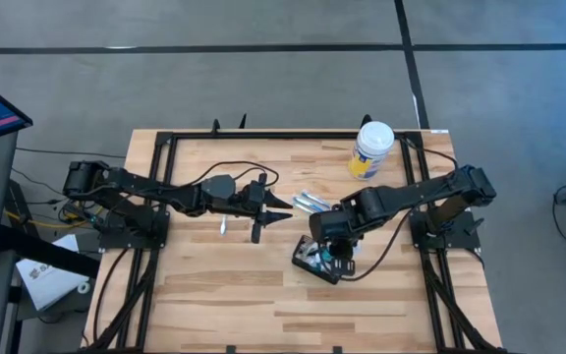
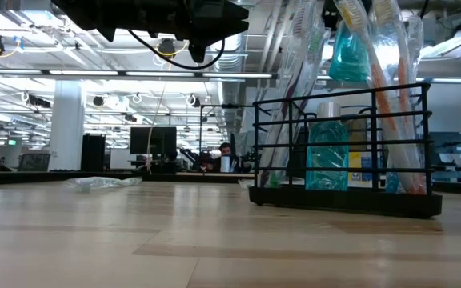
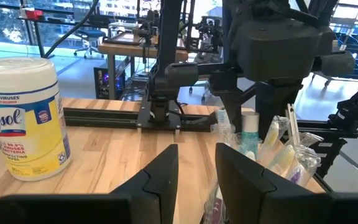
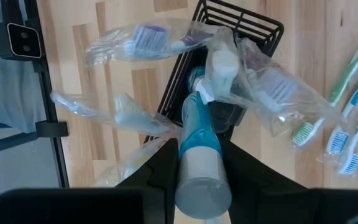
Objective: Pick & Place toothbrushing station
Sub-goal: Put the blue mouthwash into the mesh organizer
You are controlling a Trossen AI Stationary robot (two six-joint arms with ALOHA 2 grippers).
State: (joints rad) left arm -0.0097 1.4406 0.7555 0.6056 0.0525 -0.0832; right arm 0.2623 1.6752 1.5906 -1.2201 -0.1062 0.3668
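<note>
Nearest the front edge of the pale wooden-slat table (image 1: 214, 295), right of centre: the black wire-framed toothbrushing station (image 1: 310, 260), standing upright. Directly over it in the high view, hiding most of it: the right gripper (image 1: 330, 248).

Told only by the right wrist view: dark fingers (image 4: 160, 168) pressed against both sides of a teal plastic tube (image 4: 197, 134) with a pale grey cap, clamped on it. Cap end toward that camera, other end down among the station's contents. Plain there too: clear-wrapped brushes splaying out of the station (image 4: 241, 22) to either side.

Given by the low view instead: the station (image 2: 338, 204) flat on the wood, a translucent teal bottle (image 2: 326, 156) inside its bars, brush handles leaning up past the picture's top. Nothing of the right gripper's fingers from this angle.

Farther back, mid-table: the left gripper (image 1: 275, 209), hanging above the wood, well apart from the station. Fingers spread with nothing between them, settled by the left wrist view (image 3: 196, 152). Between the two grippers: loose blue-and-green toothbrushes (image 1: 312, 202) lying flat, seen from above and again past the right wrist (image 4: 347, 124).

At the far edge: a white-lidded cylindrical tub (image 1: 371, 149) with a yellow label, upright. Label lettering legible only from the left wrist (image 3: 23, 118).

Beyond the table, in the low view: a lit open room with desks and screens, and a seated person (image 2: 226, 150) far off.
</note>
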